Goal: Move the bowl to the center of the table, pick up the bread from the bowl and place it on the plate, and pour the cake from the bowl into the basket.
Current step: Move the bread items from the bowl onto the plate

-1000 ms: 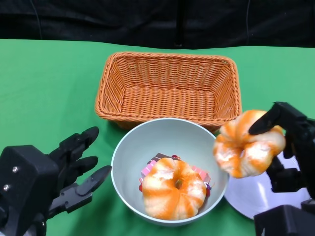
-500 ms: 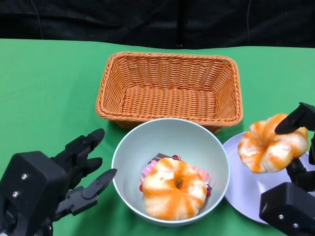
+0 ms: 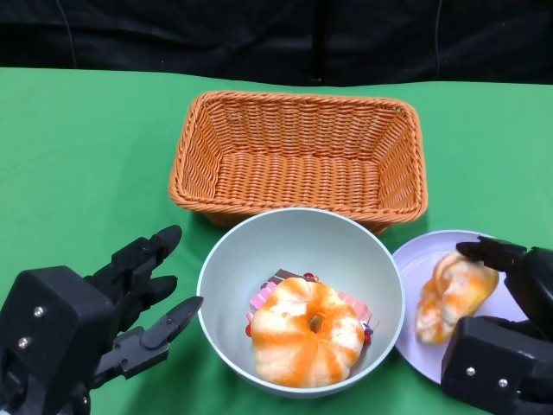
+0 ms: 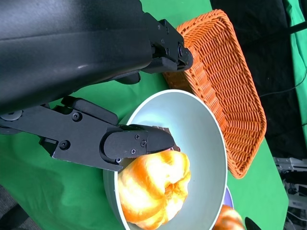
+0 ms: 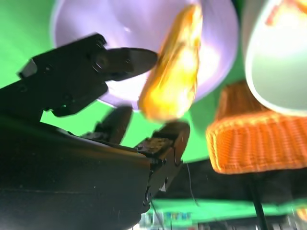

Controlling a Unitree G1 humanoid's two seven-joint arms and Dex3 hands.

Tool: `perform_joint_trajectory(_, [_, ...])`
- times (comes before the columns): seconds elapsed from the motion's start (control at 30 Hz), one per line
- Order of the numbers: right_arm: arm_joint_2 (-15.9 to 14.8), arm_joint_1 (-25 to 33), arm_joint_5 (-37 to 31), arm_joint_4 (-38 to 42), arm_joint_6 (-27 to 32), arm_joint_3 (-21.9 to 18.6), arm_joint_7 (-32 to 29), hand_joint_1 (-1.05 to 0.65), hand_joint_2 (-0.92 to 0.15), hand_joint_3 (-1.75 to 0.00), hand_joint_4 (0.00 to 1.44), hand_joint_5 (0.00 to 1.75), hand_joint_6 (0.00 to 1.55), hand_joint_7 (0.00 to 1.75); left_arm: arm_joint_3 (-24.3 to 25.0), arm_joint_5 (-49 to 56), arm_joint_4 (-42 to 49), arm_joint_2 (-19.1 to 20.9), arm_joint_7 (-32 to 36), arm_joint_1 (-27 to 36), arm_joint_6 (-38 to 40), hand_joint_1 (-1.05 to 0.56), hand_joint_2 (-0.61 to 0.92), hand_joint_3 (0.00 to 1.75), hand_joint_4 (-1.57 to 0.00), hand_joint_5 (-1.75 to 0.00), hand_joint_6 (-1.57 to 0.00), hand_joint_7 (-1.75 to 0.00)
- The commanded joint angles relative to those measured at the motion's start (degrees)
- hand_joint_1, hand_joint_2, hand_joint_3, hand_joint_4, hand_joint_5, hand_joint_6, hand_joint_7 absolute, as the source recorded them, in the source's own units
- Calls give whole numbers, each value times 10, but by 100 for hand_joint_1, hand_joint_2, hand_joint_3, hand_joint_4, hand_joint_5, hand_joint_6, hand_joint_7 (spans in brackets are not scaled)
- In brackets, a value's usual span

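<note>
Green table cover point(image 3: 78, 156) before black backdrop point(image 3: 259, 39)

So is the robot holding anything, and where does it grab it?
Right hand has let go of one bread, over the plate. Left hand holds nothing.

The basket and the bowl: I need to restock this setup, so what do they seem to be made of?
The basket looks like woven wicker or rattan, orange-brown and matte; interlaced strands and a braided rim show clearly. It could be plastic imitation. The bowl looks like smooth plastic or melamine, pale grey-green with a soft sheen and no pattern; glazed ceramic cannot be ruled out from the look alone.
</note>
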Motion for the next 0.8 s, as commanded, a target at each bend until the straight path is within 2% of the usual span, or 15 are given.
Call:
perform_joint_trajectory(0.03, [-19,3,-22,-16,18,12,35,-74,-92,-11,3,25,13,0,7,0,7,8,-6,5,-4,-38,92,39,-1,-64,-24,-2])
perform_joint_trajectory(0.23, [-14,7,-72,-50,51,27,77,-84,-92,-7,0,24,12,1,12,-5,12,8,-13,4,-7,-40,92,39,-1,-63,-24,-2])
perform_joint_trajectory(0.33, [6,13,-105,-83,70,33,71,-84,-92,-12,0,22,11,0,14,-5,15,7,-15,4,-10,-39,92,40,-1,-64,-24,-2])
perform_joint_trajectory(0.43, [40,21,-116,-105,72,35,29,-79,-92,-12,0,36,15,2,14,-4,16,7,-16,4,-10,-39,92,39,-1,-64,-25,-2])
perform_joint_trajectory(0.5, [53,29,-98,-109,45,31,-22,-73,-92,-11,0,44,17,3,15,-4,16,6,-16,4,-9,-39,92,38,-1,-64,-25,-2])
perform_joint_trajectory(0.67, [61,41,-50,-109,-32,24,-116,-65,-92,-15,0,57,16,3,15,-3,17,6,-15,3,-10,-40,92,38,-1,-63,-25,-2])
perform_joint_trajectory(0.8, [60,43,-19,-110,-75,23,-142,-64,-92,-17,0,60,15,3,15,-4,18,5,-16,3,-13,-41,92,38,-1,-63,-25,-1])
